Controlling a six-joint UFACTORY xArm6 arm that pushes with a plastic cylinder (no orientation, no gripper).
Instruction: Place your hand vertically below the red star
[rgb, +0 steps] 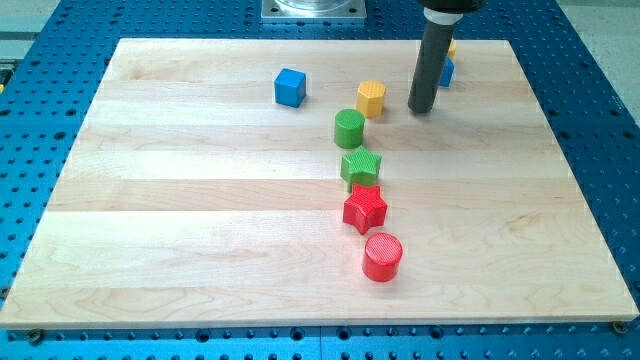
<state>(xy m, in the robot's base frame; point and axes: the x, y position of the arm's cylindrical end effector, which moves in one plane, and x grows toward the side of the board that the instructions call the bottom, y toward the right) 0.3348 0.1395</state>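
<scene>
Near the view's bottom, a red cylinder (382, 257) sits just below the red star (365, 209), occupying the spot the task appears to call for. Above them a green star (361, 166), green cylinder (349, 128) and yellow block (371, 97) run in a loose line, a blue cube (290, 87) to the left. My tip (421, 109), a bare rod with nothing to open or close, rests well above and right of the red star, touching no block.

- Board (200, 200): pale wood, smooth, matt, visible grain.
- Red star (365, 209), red cylinder (382, 256): ridged tops, matt.
- Rod (428, 65): dark, smooth, dull sheen.
- Surrounding table (50, 80): blue, perforated.
</scene>
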